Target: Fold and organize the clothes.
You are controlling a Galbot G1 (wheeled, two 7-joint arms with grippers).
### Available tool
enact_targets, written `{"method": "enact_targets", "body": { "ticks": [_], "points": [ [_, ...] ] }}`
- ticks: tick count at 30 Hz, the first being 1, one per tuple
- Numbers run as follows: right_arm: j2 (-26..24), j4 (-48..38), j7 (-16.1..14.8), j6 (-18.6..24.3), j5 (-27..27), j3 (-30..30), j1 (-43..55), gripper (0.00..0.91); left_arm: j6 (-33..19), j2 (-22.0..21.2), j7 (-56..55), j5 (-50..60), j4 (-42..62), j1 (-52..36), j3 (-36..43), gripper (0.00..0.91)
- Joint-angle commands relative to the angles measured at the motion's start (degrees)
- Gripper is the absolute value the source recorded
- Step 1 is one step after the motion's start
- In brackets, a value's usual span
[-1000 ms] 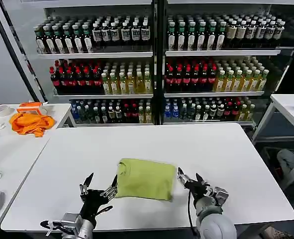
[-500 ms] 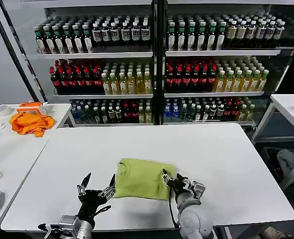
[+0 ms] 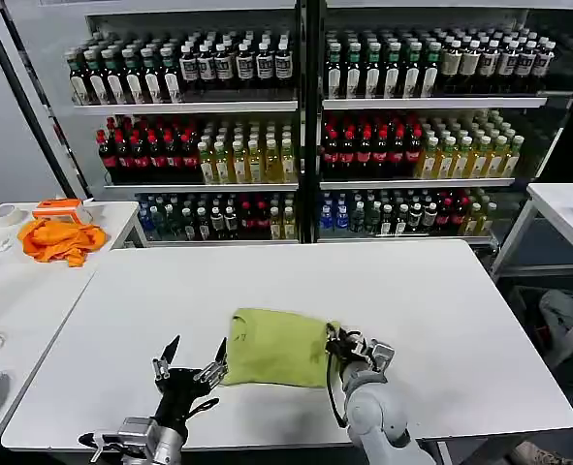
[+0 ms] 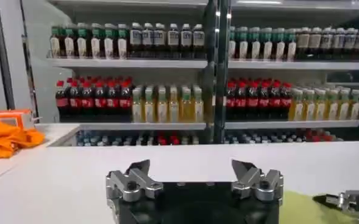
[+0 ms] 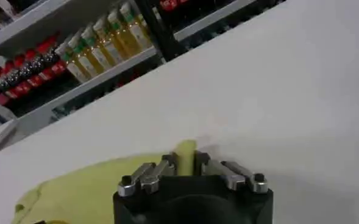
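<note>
The clothes are one lime-green T-shirt, lying folded into a rough rectangle near the front of the white table. My right gripper is at the shirt's right edge, shut on a pinch of green fabric that stands up between its fingers. The rest of the T-shirt spreads out beyond it. My left gripper hovers just off the shirt's left edge, open, with nothing between its fingers. In the left wrist view the shirt lies off to one side of the left gripper.
A bright orange cloth and an orange box lie on a side table at the left. Shelves of bottles stand behind the table. Another white table is at the right. The table's front edge is close to both grippers.
My right gripper has moved left from beside the shirt onto its right edge and shut on the fabric, bunching that edge slightly. The left gripper has barely moved.
</note>
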Motion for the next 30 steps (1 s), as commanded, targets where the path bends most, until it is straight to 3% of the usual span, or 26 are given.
{"method": "enact_targets", "body": {
  "ticks": [1,10,11,12,13,17,19,21,22,30],
  "points": [
    [-3.33,-3.85,-0.33,-0.97,-1.56,-0.56,6.69,0.000,-0.18,0.05,0.04,0.01,0.46,-0.06,-0.04,0.907],
    [-7.90,-8.30,-4.51,-3.38,-7.16,-0.92,13.81,0.000,-0.16,0.18,0.10,-0.30,0.91,-0.75,0.22,0.907],
    [-8.26,-8.13,-5.11,-4.66,-8.51,-1.19,14.19,0.131,-0.18,0.15,0.15,-0.29,1.01,-0.84,0.32,0.907],
    [-8.61,-8.01,-6.32,-4.51,-10.31,-1.37,14.30,0.554,-0.20,0.13,0.19,-0.30,1.09,-0.94,0.42,0.907],
    [-8.92,-7.82,-7.72,-3.30,-11.94,-1.55,14.15,0.907,-0.23,0.12,0.23,-0.29,1.19,-1.10,0.48,0.907],
    [-10.09,-4.40,-11.41,1.02,-20.08,-1.15,9.79,0.907,-0.31,0.26,0.52,-0.33,1.31,-1.69,0.50,0.907],
    [-10.30,-3.22,-11.77,3.55,-24.08,-0.89,7.67,0.907,-0.37,0.36,0.59,-0.37,1.46,-1.89,0.51,0.907],
    [-9.94,-0.42,-11.46,12.90,-28.44,0.60,2.00,0.907,-0.78,0.35,0.75,-0.27,1.96,-2.31,0.64,0.907],
    [-9.63,1.58,-11.71,14.51,-29.88,1.60,0.23,0.907,-0.95,0.29,0.80,-0.19,2.20,-2.44,0.71,0.907],
    [-8.96,17.59,-13.93,22.50,-36.02,11.54,-17.52,0.907,-2.61,-0.55,2.23,0.06,1.64,-3.35,1.13,0.907]
  ]
}}
